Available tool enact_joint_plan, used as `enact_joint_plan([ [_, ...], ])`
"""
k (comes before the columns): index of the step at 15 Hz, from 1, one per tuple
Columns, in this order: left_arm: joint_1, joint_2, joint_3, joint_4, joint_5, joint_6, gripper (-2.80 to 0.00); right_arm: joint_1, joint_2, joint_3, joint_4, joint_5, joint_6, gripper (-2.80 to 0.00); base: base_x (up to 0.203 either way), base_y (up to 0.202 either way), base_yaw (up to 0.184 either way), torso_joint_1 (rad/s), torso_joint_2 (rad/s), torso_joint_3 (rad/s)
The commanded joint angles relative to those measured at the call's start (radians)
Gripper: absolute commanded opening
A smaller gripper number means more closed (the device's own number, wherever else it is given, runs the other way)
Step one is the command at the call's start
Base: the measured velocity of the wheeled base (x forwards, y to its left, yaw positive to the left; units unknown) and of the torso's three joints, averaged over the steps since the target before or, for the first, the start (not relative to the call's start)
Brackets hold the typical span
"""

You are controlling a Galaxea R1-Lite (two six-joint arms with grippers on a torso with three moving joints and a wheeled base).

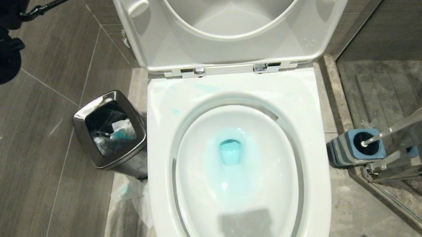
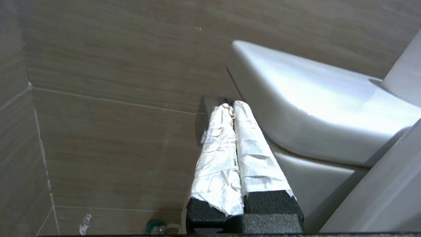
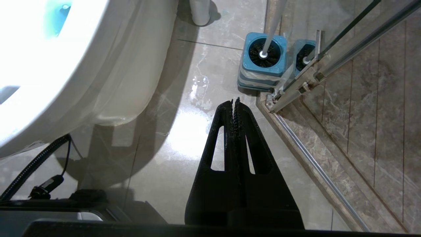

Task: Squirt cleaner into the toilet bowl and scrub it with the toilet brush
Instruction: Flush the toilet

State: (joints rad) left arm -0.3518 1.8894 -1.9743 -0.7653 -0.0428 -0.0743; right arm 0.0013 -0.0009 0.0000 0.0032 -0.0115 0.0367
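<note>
From the head view, the squirting step looks done: the cleaner (image 1: 230, 152) is tinting the water aqua at the bottom of the toilet bowl (image 1: 228, 91), with pale blue smears showing on the rim near the hinges. The scrubbing, by my judgement, is yet to begin, since the toilet brush (image 1: 404, 121) is standing in its blue-and-grey holder (image 1: 349, 150) on the floor to the right of the bowl, handle leaning out to the right. A steel waste bin (image 1: 110, 129) is sitting on the other side of the bowl. Only a dark part of the left arm is showing at the upper left corner; neither tool appears here.

In the left wrist view, the left tool (image 2: 230, 107) is clenched on nothing, its paper-wrapped fingers (image 2: 217, 158) pressing together. It is pointing at a tiled wall, with the white cistern just beside it. The brush is not showing here, so it is lying well away from this tool.

In the right wrist view, the right tool (image 3: 235, 102) is likewise clenched and empty, hanging above the floor. The brush is sitting ahead of its tip and a little to one side, near but apart, bristles down in the holder. The bowl with its aqua water is lying off to the tool's other side.
</note>
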Motion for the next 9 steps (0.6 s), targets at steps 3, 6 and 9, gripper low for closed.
enact_joint_plan([
  [3, -0.006, 0.033, 0.0, -0.005, -0.003, -0.005, -2.8, 0.0, 0.001, 0.001, 0.0, 0.0, 0.0, -2.8, 0.0, 0.0, 0.0, 0.0, 0.0, 0.0],
  [6, 0.0, 0.039, -0.002, -0.006, -0.005, -0.014, -2.8, 0.0, 0.001, 0.002, 0.0, 0.0, 0.0, -2.8, 0.0, 0.0, 0.0, 0.0, 0.0, 0.0],
  [9, 0.004, 0.042, -0.002, -0.003, -0.006, 0.015, -2.8, 0.0, 0.001, 0.002, 0.0, -0.001, 0.0, -2.8, 0.0, 0.0, 0.0, 0.0, 0.0, 0.0],
])
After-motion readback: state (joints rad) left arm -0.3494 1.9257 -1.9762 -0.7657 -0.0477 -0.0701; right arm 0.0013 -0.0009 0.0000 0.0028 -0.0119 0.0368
